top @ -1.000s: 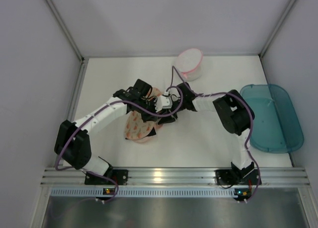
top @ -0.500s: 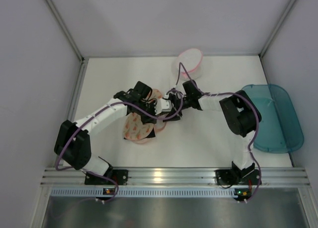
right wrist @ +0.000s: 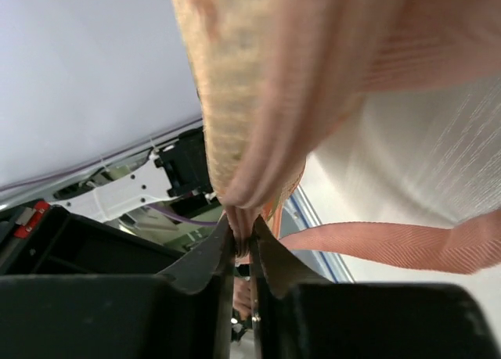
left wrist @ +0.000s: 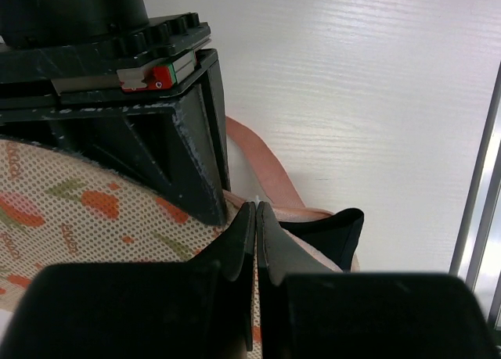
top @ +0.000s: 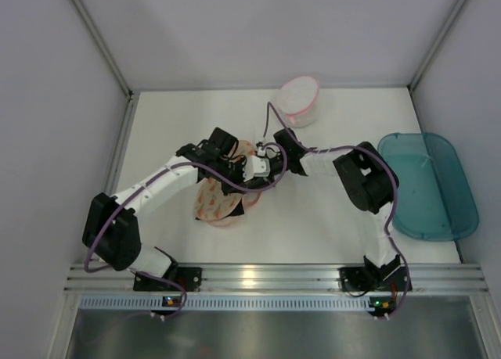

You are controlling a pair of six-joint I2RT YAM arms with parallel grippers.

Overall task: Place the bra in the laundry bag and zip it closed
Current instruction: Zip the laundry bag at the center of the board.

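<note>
Left jaws: left gripper (left wrist: 255, 207) squeezed together, tips on bag (left wrist: 78, 210) rim.
Right jaws: right gripper (right wrist: 242, 231) clamping bag's pink edge.
Bra (left wrist: 335, 230): black corner just beside left tips.

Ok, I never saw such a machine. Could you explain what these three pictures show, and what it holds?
These are two robot arms bolted at a table's near edge. One picture is taken from above; the other two come from cameras on the wrists. On the table lie a speckled laundry bag and a white pouch; a teal tub sits at the right. A black bra pokes from the bag. The right gripper pinches the bag's edge. The left gripper is shut at the bag's pink rim; what it pinches, I cannot tell.
</note>
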